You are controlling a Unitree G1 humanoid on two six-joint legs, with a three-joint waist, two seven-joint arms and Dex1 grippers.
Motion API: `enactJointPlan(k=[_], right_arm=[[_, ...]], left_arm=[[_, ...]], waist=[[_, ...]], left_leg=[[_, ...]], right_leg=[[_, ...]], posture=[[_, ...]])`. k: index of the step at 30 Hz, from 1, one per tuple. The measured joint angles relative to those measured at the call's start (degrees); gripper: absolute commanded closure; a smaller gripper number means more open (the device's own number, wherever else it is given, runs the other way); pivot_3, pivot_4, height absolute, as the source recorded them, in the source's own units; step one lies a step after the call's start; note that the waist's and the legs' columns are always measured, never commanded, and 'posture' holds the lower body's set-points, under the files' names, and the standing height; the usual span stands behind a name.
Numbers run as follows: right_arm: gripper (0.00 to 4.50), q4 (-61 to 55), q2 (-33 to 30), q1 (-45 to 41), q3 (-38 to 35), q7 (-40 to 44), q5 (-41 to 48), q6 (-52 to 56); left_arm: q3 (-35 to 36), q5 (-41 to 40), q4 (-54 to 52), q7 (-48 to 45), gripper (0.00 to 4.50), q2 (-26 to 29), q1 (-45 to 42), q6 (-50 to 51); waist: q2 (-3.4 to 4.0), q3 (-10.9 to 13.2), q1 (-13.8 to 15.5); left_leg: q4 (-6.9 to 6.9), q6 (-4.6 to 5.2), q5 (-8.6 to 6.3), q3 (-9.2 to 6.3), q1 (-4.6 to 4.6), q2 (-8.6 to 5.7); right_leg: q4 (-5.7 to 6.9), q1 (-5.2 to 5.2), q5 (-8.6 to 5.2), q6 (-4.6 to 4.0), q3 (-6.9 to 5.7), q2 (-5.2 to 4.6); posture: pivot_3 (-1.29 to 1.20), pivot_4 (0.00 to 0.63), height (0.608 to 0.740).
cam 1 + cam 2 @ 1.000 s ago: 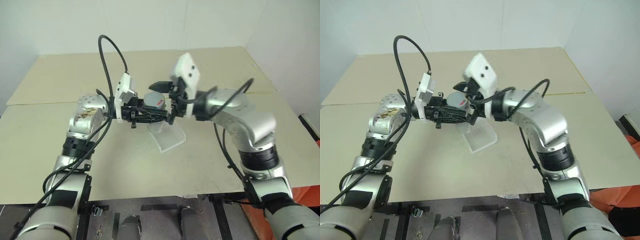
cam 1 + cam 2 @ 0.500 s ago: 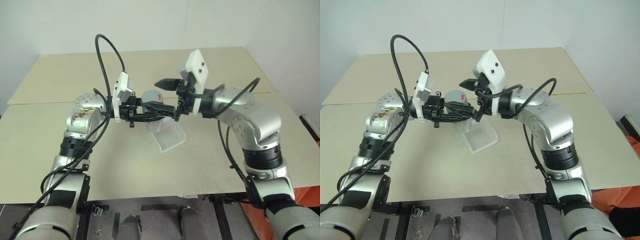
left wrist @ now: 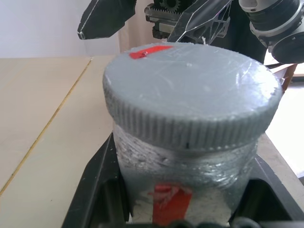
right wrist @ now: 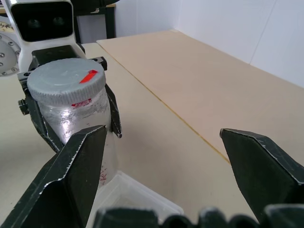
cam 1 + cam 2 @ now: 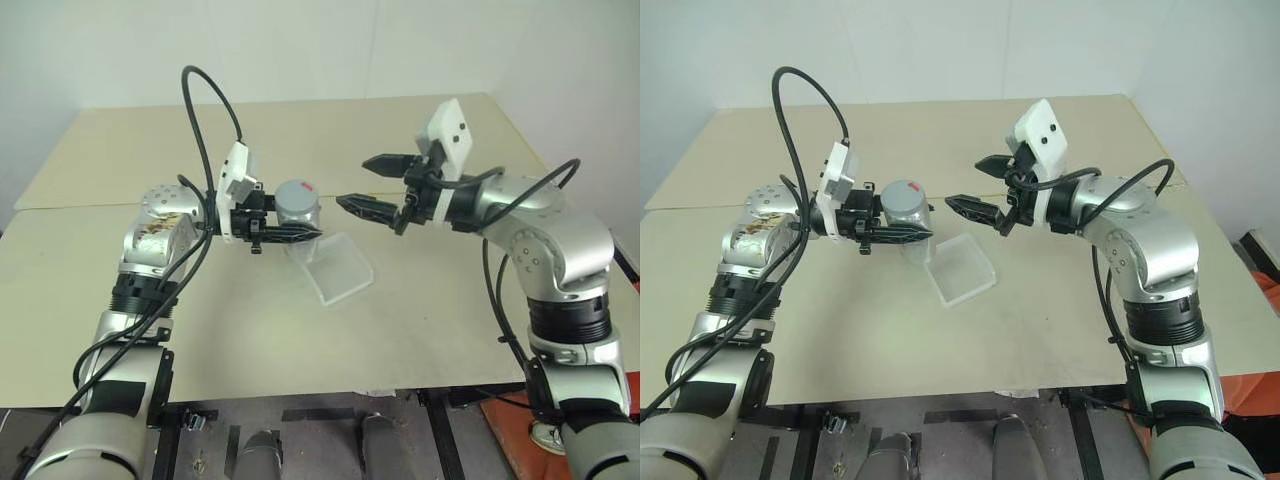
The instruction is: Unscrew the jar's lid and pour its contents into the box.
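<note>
Across the beige table [image 5: 250,330] your two arms face each other, raised above its middle. Lying on the table beneath them, the box [image 5: 335,267] sits flat, a shallow translucent tray, below and slightly right of the jar. Your left claw [image 5: 290,233] is clenched on the jar [image 3: 183,171], its black fingers [image 5: 300,234] pressed against the clear wall on both sides, pointing level toward the right arm; the jar hangs upright over the table near the box's left edge. Your right claw [image 5: 365,185] is released, jaws spread wide with nothing between them, aimed at the jar and standing apart from it, off to the jar's right. The lid [image 5: 297,193] is on the jar, grey with a ribbed rim, seated level, untouched by the right claw. A red mark [image 4: 88,76] sits near the lid's edge, and a second red patch [image 3: 168,202] shows on the jar wall. You cannot tell the contents through the wall.
</note>
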Motion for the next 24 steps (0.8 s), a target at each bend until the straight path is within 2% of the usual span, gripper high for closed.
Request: enactJointPlan(k=[5, 9, 15, 24], right_arm=[[0.04, -6.17, -0.05, 0.87, -1.72, 0.54, 5.32, 2.63], [0.04, -9.25, 3.24, -0.24, -1.08, -2.13, 7.58, 4.94], [0.04, -7.47, 8.17, -3.15, 5.83, -6.61, 3.03, 4.54], [0.04, -1.61, 11.59, -5.56, 8.17, -7.0, -1.72, 1.13]], left_arm=[[0.0, 0.0, -0.02, 0.02, 2.53, -0.17, 0.09, 0.0], [-0.09, 0.01, 0.01, 0.03, 2.53, -0.95, 0.07, 0.0], [-0.52, 0.02, 0.09, -0.05, 2.53, -1.99, -0.03, 0.01], [-0.59, 0.02, 0.06, -0.14, 2.53, -2.0, -0.04, 0.14]], waist=[[0.0, 0.0, 0.01], [0.0, 0.0, 0.03], [0.0, 0.0, 0.02], [0.0, 0.0, 0.02]], left_leg=[[0.0, 0.0, 0.0, -0.01, 0.01, 0.01], [0.0, 0.0, 0.0, -0.02, 0.03, 0.0], [0.0, -0.01, 0.0, -0.02, 0.03, 0.0], [0.0, -0.02, 0.01, -0.02, 0.01, 0.0]], right_leg=[[0.0, 0.01, 0.0, 0.0, 0.0, 0.0], [0.06, 0.01, 0.0, 0.0, 0.0, 0.0], [0.08, -0.01, 0.0, 0.0, 0.0, 0.0], [0.05, -0.01, 0.0, 0.0, -0.01, 0.0]], posture=[[0.0, 0.15, 0.74], [0.0, 0.15, 0.74], [0.0, 0.15, 0.74], [0.0, 0.15, 0.74]])
